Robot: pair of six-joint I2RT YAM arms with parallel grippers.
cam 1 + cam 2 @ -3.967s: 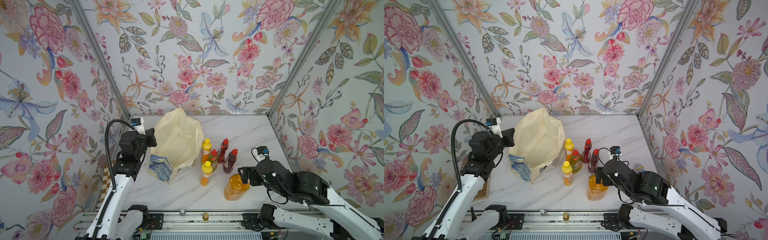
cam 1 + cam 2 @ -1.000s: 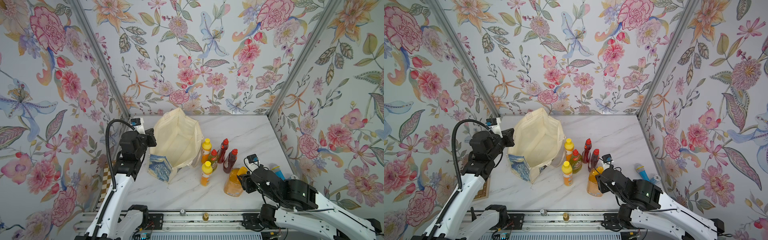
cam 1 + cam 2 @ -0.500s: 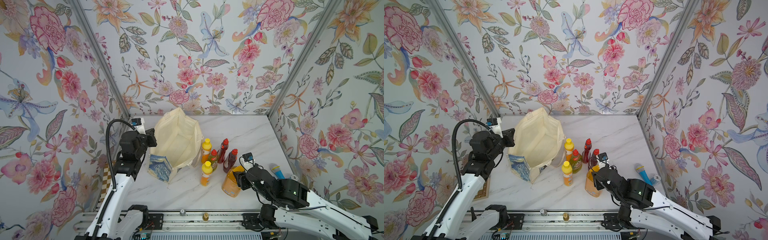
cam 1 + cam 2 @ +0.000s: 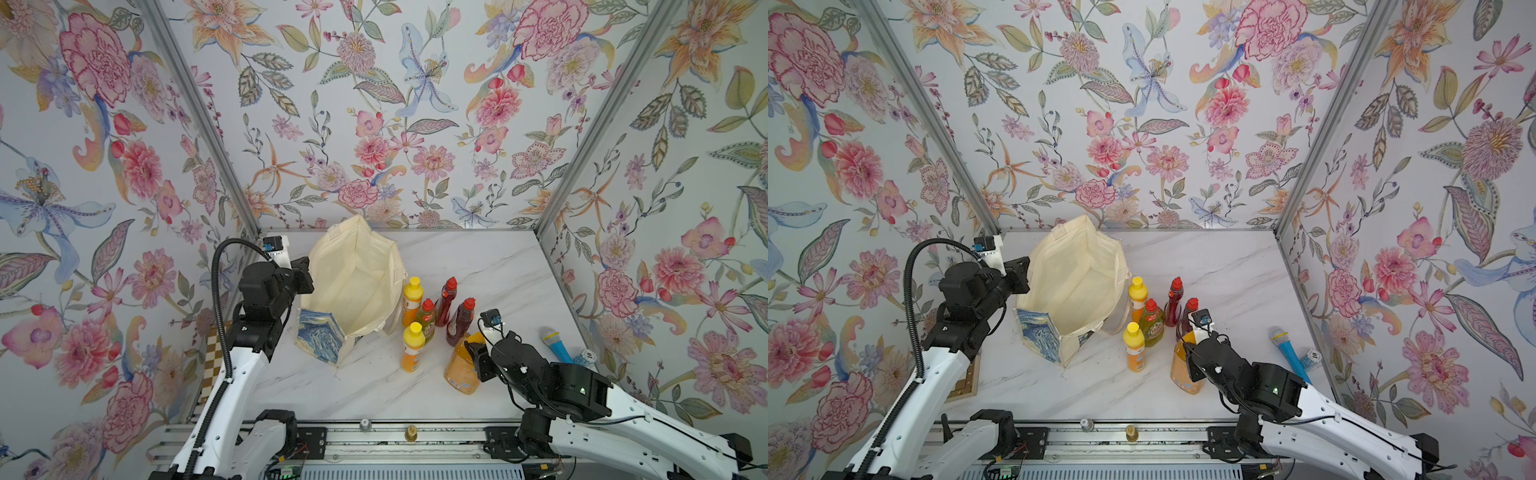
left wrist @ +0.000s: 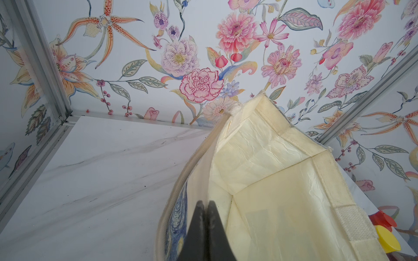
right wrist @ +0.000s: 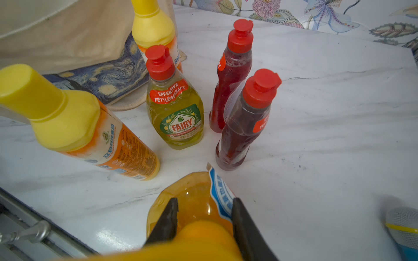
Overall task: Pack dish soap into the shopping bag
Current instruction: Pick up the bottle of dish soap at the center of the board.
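Observation:
The cream shopping bag point(image 4: 353, 282) stands open at the left, blue swirl print on its near end. My left gripper point(image 4: 306, 274) is shut on the bag's left rim, which the left wrist view shows running into the closed fingertips point(image 5: 205, 204). The big amber pump bottle point(image 4: 459, 370) leans near the front. My right gripper point(image 6: 204, 210) is shut on the bottle's orange pump neck, one finger on each side. Between bottle and bag stand two orange bottles with yellow caps point(image 4: 412, 349), a green bottle point(image 6: 176, 113) and two dark-red bottles point(image 6: 246, 126).
A blue toy microphone point(image 4: 555, 343) lies by the right wall, next to a small white and blue item point(image 4: 586, 355). A checkered board point(image 4: 212, 357) sits off the table's left edge. Floral walls close in three sides, and a metal rail runs along the front.
My right gripper has slid left onto the amber bottle's pump and its jaws have narrowed around the neck. The bottle has shifted slightly left. The left arm and bag have not moved.

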